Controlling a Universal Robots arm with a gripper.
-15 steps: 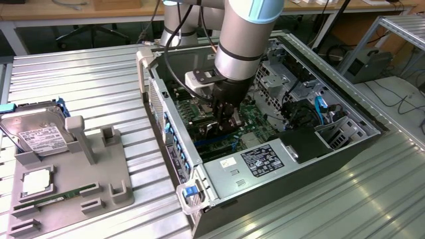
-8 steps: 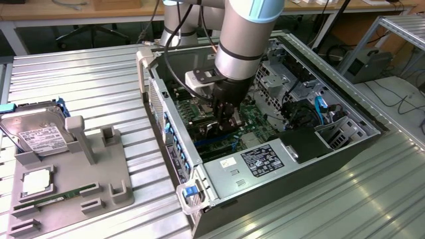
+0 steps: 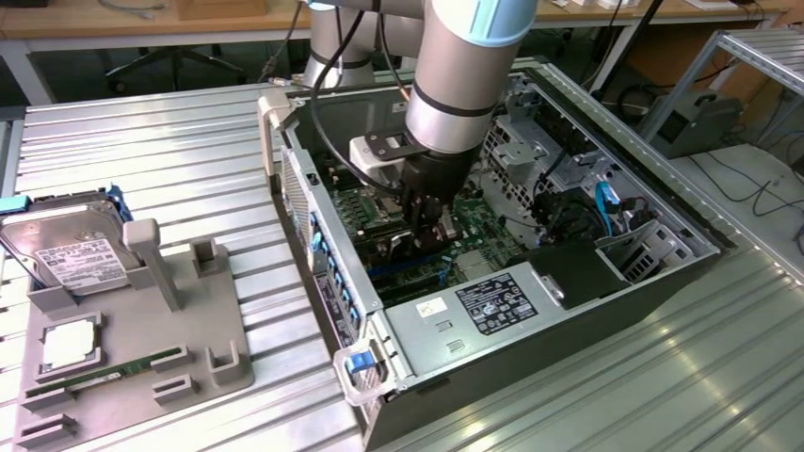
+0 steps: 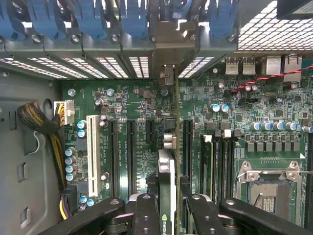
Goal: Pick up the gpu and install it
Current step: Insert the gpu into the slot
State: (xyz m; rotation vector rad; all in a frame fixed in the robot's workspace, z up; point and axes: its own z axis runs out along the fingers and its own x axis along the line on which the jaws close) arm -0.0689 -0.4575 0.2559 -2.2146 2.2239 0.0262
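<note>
Fingers (image 4: 146,215) of black metal close on the gpu (image 4: 167,196) from both sides in the wrist view, one on each face of the thin card, which stands on edge between them with a green logo visible on its near end. The gripper (image 4: 168,215) is thus clamped on the card. Just past the card's far end lies the green motherboard (image 4: 132,105), with a white slot (image 4: 93,147) and several long black expansion slots (image 4: 131,149) running parallel to the card; the card lines up with the gap between these slots and the next black slot (image 4: 187,147). An empty processor socket (image 4: 266,188) with its silver frame sits to one side, and a bundle of yellow and black cables (image 4: 41,127) to the other. Beyond the board, a row of blue clips (image 4: 88,17) caps the slotted rear wall of the case.

From the exterior view, the gripper (image 3: 430,221) reaches down inside the open computer case (image 3: 503,311), which lies on its side on the ribbed metal worktop (image 3: 151,151); the card itself is hard to make out there among the dark parts. Further toward the exterior view's left stands a grey holder (image 3: 164,311) carrying a green memory stick (image 3: 107,374), a processor (image 3: 66,347) and, at its far end, a silver hard drive (image 3: 78,252) with a white label.
</note>
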